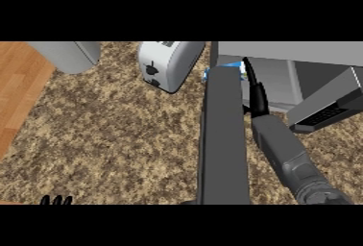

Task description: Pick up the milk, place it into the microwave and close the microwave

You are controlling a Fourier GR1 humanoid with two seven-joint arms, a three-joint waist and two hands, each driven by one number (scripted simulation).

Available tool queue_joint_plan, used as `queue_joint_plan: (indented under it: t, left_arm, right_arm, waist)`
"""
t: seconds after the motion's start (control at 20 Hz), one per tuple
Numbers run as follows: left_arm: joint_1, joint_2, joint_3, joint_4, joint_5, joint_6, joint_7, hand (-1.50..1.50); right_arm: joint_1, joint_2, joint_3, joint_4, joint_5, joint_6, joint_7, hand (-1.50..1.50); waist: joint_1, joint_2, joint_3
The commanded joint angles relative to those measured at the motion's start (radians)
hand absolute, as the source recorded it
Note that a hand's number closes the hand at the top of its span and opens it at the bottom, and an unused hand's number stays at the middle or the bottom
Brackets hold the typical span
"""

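Observation:
The microwave (284,50) stands at the upper right with its dark door (223,144) swung open towards me and seen edge-on. Of the milk only small blue bits show, one at the door's far left edge (208,73); the door hides the rest. My right forearm runs up along the door's right side. My right hand (257,96) reaches into the microwave's opening, right beside the milk, and the door covers part of it. My left hand (55,200) rests at the lower left edge, open, fingers up.
A white toaster (166,62) sits just left of the microwave. A grey container (71,55) stands at the upper left. A grey panel with dark buttons (322,113) juts out at the right. The speckled counter (113,139) ends in a wooden strip on the left.

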Motion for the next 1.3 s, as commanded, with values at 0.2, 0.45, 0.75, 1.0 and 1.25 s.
queue_joint_plan:
  t: [0.2, 0.45, 0.75, 1.0, 1.25]
  left_arm:
    - [0.012, -0.015, -0.006, -0.015, -0.006, 0.021, 0.014, -1.50]
    - [0.065, 0.015, 0.012, -0.072, 0.013, 0.018, 0.037, -1.50]
    - [0.041, -0.002, -0.024, -0.080, -0.045, 0.064, 0.089, -1.50]
    - [0.065, -0.004, -0.092, -0.066, -0.109, 0.063, 0.089, -1.50]
    - [-0.036, -0.053, -0.109, -0.011, -0.114, 0.090, 0.164, -1.50]
  right_arm:
    - [0.116, 0.000, -0.031, 0.010, -0.032, 0.158, -0.142, -1.50]
    - [0.189, 0.036, -0.048, -0.015, -0.051, 0.196, -0.244, -1.50]
    - [0.260, -0.016, -0.022, -0.024, -0.037, 0.368, -0.270, -1.50]
    - [0.346, -0.031, 0.001, -0.040, -0.024, 0.431, -0.311, -1.50]
    - [0.416, -0.051, 0.016, -0.123, -0.034, 0.447, -0.272, -1.50]
  waist:
    - [-0.042, -0.016, -0.003]
    - [-0.061, -0.027, -0.003]
    - [-0.087, -0.036, -0.005]
    - [-0.088, -0.039, -0.005]
    - [-0.105, -0.045, -0.007]
